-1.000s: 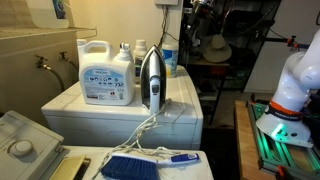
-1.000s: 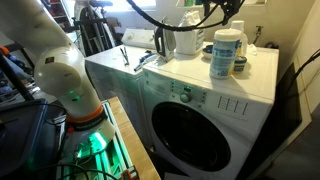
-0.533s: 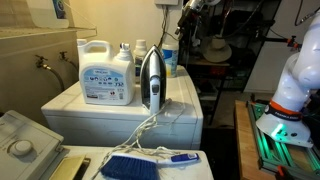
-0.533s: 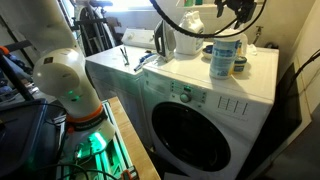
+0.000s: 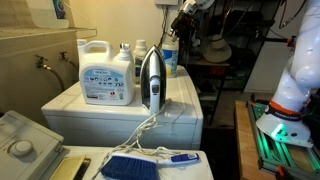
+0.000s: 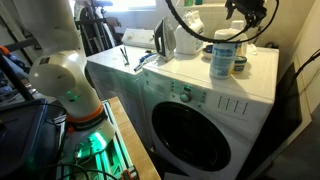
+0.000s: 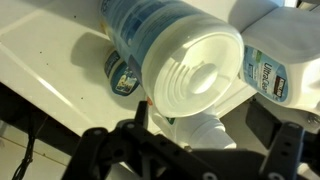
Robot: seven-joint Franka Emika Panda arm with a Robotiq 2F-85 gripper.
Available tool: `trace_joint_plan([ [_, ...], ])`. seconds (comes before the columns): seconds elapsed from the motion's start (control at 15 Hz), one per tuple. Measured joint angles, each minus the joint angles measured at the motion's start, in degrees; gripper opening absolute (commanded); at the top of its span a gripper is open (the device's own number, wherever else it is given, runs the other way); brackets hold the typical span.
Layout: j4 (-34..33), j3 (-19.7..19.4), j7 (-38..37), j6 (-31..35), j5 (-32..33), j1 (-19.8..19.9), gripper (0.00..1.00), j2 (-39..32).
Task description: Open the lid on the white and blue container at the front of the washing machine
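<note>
The slim white and blue container stands on the washing machine near its front edge. In an exterior view it shows behind the iron. Its white ribbed lid fills the middle of the wrist view, seen from above, with the blue-labelled body behind it. The lid also shows in an exterior view. My gripper hovers above the container, open and empty, with one dark finger on each side of the lid and apart from it. It is high in both exterior views.
A big white handled jug and a grey-and-white iron stand on the machine top, the iron's cord hanging down. A small round tin lies beside the container. The jug's label is close on the other side.
The arm has shifted a little over the machine; the gripper has moved a short way sideways, still above the container. Nothing on the machine has moved.
</note>
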State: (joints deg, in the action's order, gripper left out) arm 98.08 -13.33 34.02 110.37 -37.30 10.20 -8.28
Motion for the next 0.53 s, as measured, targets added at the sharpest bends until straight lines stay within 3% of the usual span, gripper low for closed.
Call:
trace_joint_plan([
  [0.53,-4.4,2.2,0.7,-4.0,-1.5,3.1,1.0,-3.3],
])
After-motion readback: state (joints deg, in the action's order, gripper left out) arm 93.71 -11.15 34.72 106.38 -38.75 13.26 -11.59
